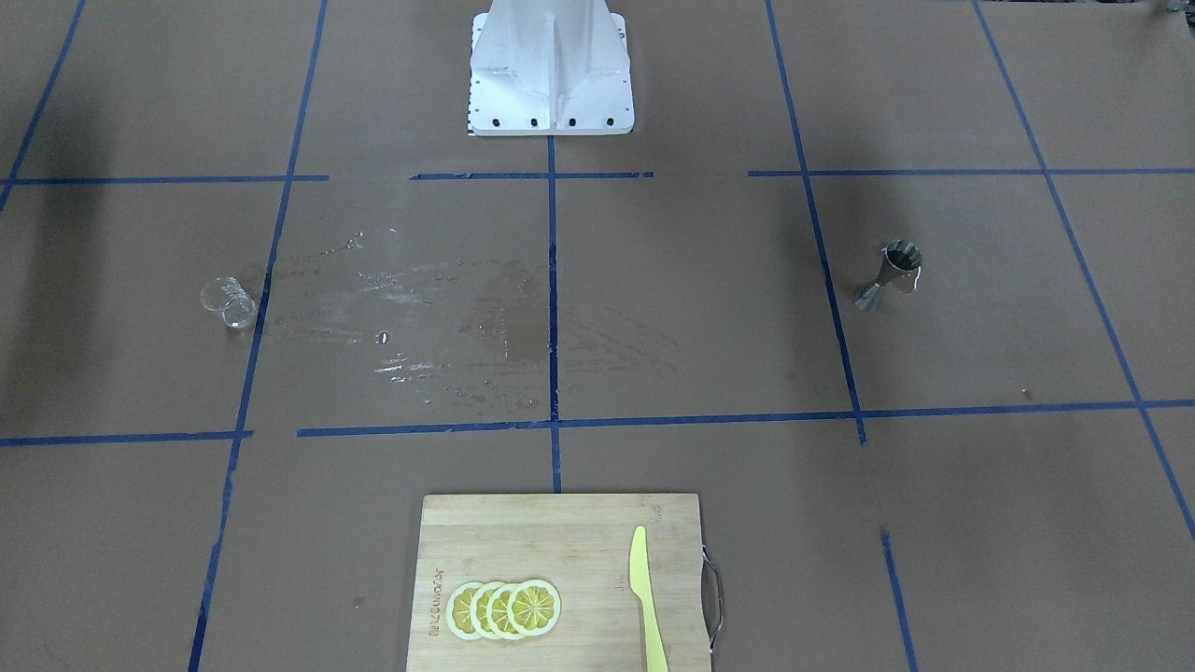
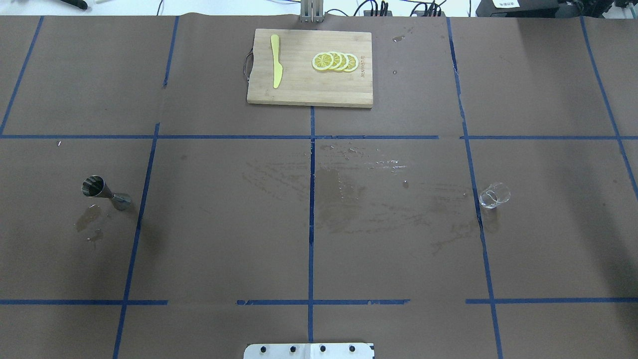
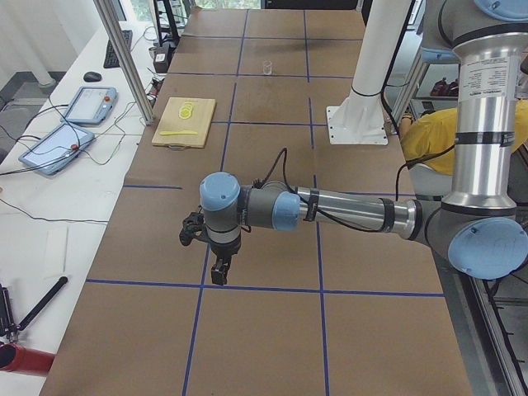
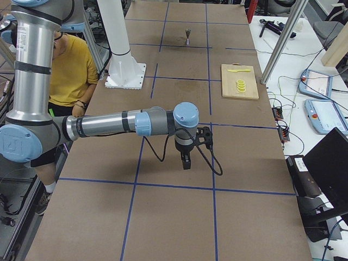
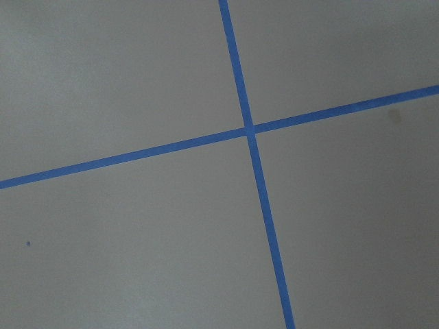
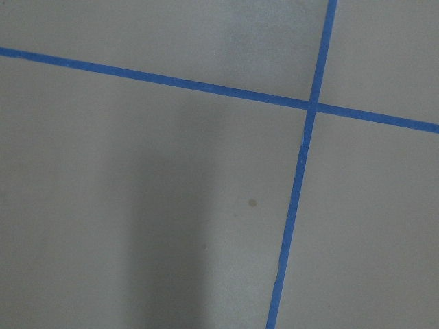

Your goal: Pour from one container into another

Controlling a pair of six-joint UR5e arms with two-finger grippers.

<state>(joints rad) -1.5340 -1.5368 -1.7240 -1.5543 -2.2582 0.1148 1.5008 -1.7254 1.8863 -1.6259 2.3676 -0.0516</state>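
The clear glass cup (image 1: 229, 303) (image 2: 494, 195) stands alone on the brown paper on my right side, small and far in the exterior left view (image 3: 266, 68). The silver jigger (image 1: 892, 275) (image 2: 105, 192) stands upright on my left side, far off in the exterior right view (image 4: 188, 36). My left gripper (image 3: 219, 268) shows only in the exterior left view, hanging over the table's left end, far from the jigger. My right gripper (image 4: 186, 160) shows only in the exterior right view, over the right end, far from the cup. Whether either is open or shut I cannot tell. Both wrist views show only paper and blue tape.
A wooden cutting board (image 2: 299, 85) with lemon slices (image 2: 335, 61) and a yellow knife (image 2: 276, 67) lies at the far middle. Wet smears (image 2: 359, 189) mark the paper at centre, and a small puddle (image 2: 88, 219) lies by the jigger. The white robot base (image 1: 551, 70) is at the near edge.
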